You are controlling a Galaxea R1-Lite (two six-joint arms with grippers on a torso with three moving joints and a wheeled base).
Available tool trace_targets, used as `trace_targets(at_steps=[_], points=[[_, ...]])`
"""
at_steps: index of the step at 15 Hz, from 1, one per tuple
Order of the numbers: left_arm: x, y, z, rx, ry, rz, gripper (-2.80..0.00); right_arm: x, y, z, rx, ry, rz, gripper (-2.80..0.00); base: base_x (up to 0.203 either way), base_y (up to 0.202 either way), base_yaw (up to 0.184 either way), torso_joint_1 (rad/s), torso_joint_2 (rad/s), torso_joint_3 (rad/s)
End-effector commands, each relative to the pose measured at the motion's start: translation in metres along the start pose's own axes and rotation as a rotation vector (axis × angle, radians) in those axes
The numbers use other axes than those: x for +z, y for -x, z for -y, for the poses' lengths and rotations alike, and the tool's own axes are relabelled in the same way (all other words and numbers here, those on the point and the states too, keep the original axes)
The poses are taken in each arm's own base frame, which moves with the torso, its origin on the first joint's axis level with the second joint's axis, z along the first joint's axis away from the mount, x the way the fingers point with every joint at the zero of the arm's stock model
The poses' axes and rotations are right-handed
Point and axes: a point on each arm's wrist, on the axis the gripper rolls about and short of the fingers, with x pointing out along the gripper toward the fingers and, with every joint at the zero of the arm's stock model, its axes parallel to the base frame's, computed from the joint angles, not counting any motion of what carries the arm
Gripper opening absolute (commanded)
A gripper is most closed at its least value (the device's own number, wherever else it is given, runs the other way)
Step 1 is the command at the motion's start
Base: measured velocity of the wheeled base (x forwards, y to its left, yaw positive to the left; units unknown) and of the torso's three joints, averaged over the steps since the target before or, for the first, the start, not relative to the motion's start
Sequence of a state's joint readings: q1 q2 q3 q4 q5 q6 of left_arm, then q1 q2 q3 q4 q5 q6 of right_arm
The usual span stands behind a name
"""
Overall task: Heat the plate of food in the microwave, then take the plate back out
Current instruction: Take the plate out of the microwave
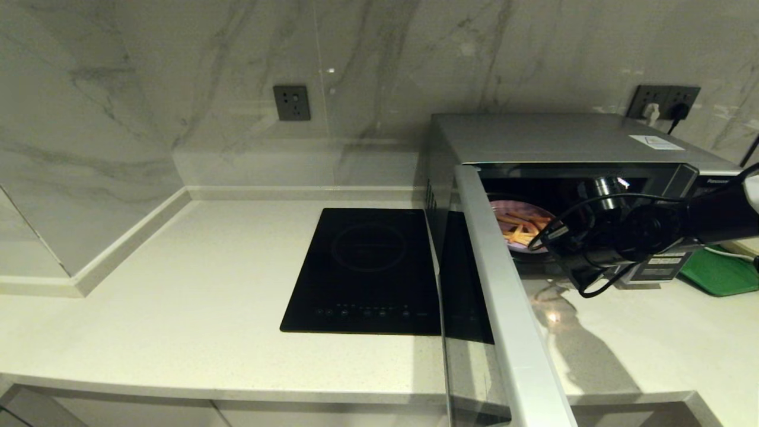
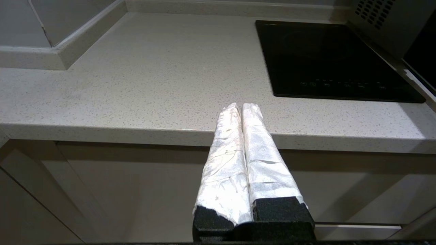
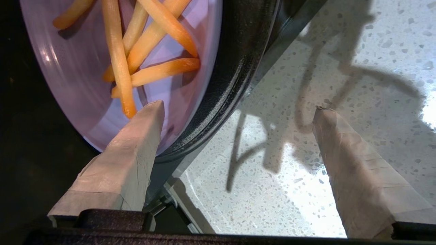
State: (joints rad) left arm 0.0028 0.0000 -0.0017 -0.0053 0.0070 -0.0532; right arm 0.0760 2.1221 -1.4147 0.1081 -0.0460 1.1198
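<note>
The silver-grey microwave (image 1: 563,139) stands at the right of the counter with its door (image 1: 504,296) swung wide open towards me. Inside, the pale lilac plate of food (image 1: 522,225) rests on a black turntable (image 3: 231,85); its orange fries (image 3: 150,34) show at the upper left of the right wrist view. My right arm (image 1: 652,228) reaches into the opening. My right gripper (image 3: 238,108) is open: one finger lies over the plate's near rim (image 3: 78,85), the other over the counter, and nothing is gripped. My left gripper (image 2: 242,106) is shut and empty, parked before the counter's front edge.
A black glass cooktop (image 1: 367,270) is set in the counter left of the microwave door. A flat green tray (image 1: 720,273) lies at the far right beside the microwave. Wall sockets sit on the marble backsplash. Pale speckled counter (image 1: 178,308) stretches to the left.
</note>
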Motion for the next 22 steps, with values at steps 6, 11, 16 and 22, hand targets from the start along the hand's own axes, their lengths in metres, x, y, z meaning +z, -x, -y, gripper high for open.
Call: trace_targets(at_steps=[6,11,16,22], points=[[0.000,0.000,0.000,0.001,0.001,0.001,-2.80,0.000,0.005,0.002,-0.014,-0.008,0.008,0.00,0.000,0.000,0.000,0.000,0.00,0.000],[0.000,0.000,0.000,0.001,0.001,0.001,-2.80,0.000,0.008,0.007,-0.060,-0.009,0.007,0.00,0.000,0.000,0.000,0.000,0.00,0.000],[0.000,0.000,0.000,0.001,0.001,0.001,-2.80,0.002,0.013,0.008,-0.066,-0.012,0.025,0.00,0.000,0.000,0.000,0.000,0.00,0.000],[0.000,0.000,0.000,0.001,0.001,0.001,-2.80,0.001,0.013,0.010,-0.108,-0.001,0.006,0.00,0.000,0.000,0.000,0.000,0.00,0.000]])
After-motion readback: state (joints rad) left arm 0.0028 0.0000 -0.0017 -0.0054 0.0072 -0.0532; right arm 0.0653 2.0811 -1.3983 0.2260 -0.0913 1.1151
